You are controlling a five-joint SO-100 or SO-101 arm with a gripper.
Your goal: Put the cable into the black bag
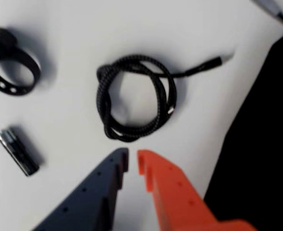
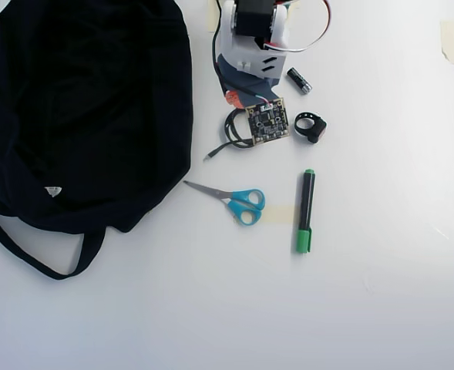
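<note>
In the wrist view, going left to right, a black ring-shaped strap (image 1: 11, 65) sits at the upper left of the frame and a short black cylinder (image 1: 17, 151), likely a battery, lies at the lower left on the white counter (image 1: 64, 29); the cable (image 1: 134, 98) is coiled at the centre, its plug-tipped end trailing toward the upper right; the black bag (image 1: 261, 139) fills the right edge, and a grey pen-like tip shows in the upper right corner. The gripper (image 1: 133, 161) enters from the bottom centre, its dark and orange fingers (image 1: 155, 178) nearly pinched together with only a narrow slit between the tips, grasping nothing, and poised just short of the coil's lower loops. The main risk, as I judge it, is that fingers this close together would push the coil along the counter rather than straddle it, so they need to spread before descending. A second risk is catching a single loop: the braid is loosely wound and could unravel on lifting, leaving the tail to drag or snag on the bag's edge. In the overhead view the bag (image 2: 88, 108) takes the upper left of the frame, scissors (image 2: 234, 200) lie at lower centre, the arm covers most of the cable (image 2: 228, 139) at upper centre, and a green marker (image 2: 306, 212) lies right of centre; a trailing end might sweep the strap (image 2: 311, 127) along, and the bag's opening cannot be made out, so the drop may land on closed fabric
</note>
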